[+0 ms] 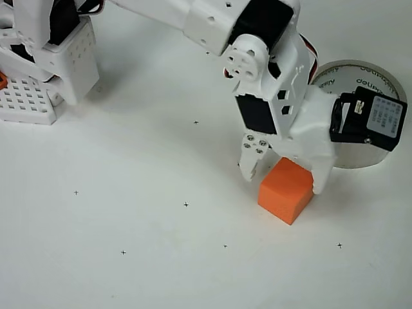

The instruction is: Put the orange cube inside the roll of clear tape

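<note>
Orange cube (286,191) | turned diagonal on table | gripper (284,177) fingers apart, straddling it | tape roll (360,77) behind

Overhead view. The orange cube (286,190) is uniformly bright orange with matte faces. The roll of clear tape (360,116) shows a white inner core printed with grey lettering and a greyish outer band. The gripper (285,176) and arm are white with black motor blocks. The table (129,193) is white, marked with small black crosses.

In the overhead view the orange cube (286,190) sits between the jaws — the roll of clear tape (360,116) upper right.
</note>
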Controlling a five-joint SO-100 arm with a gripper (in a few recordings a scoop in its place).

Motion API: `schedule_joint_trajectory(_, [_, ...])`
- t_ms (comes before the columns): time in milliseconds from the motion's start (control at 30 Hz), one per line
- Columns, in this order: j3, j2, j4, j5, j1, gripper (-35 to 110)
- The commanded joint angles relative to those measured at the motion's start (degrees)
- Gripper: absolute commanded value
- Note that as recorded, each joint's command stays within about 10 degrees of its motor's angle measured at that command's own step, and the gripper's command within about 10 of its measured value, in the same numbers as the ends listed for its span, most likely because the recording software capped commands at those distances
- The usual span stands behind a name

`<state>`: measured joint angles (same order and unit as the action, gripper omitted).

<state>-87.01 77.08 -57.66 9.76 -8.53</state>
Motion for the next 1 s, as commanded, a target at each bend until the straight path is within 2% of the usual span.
schedule_joint_trajectory(0, [4.7,1.6,-0.4,0.6,-1.1,44])
schedule_joint_trajectory(100, [4.9,1.1,-0.4,0.6,-1.1,44])
schedule_joint_trajectory(300, [4.9,0.4,-0.4,0.7,-1.5,27])
schedule_joint_trajectory(500, [4.9,-0.2,-0.4,0.7,-2.2,17])
schedule_joint_trajectory(967, [18.1,0.7,-15.7,2.4,-4.3,17])
